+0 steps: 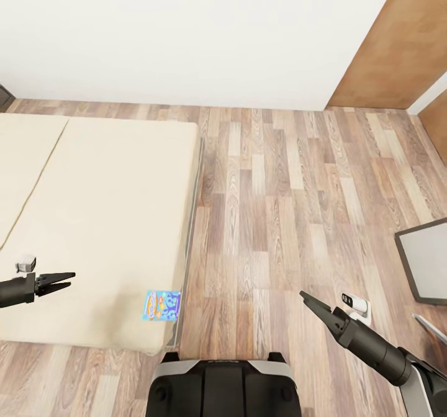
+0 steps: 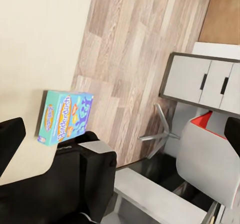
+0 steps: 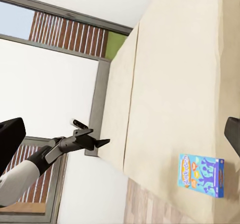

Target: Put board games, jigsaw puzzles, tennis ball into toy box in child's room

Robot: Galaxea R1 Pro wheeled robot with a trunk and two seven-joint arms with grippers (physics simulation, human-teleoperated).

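Left gripper [image 1: 67,280] hovers open and empty over the beige mattress of the low bed [image 1: 105,218]. Right gripper [image 1: 304,295], empty above the wood-plank floor [image 1: 279,206], has a spread that cannot be told. One blue rectangular board game box [image 1: 162,305] lies flat near the mattress's corner.

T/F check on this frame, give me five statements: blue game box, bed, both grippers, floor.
1. The blue game box lies flat on the bed, near its corner. True.
2. The left gripper holds the game box. False: it hangs over the mattress, empty, apart from the box.
3. The right gripper is over the wooden floor. True.
4. The box stands upright on its edge. False: it lies flat.
5. A tennis ball sits on the bed. False: the mattress carries only the box.
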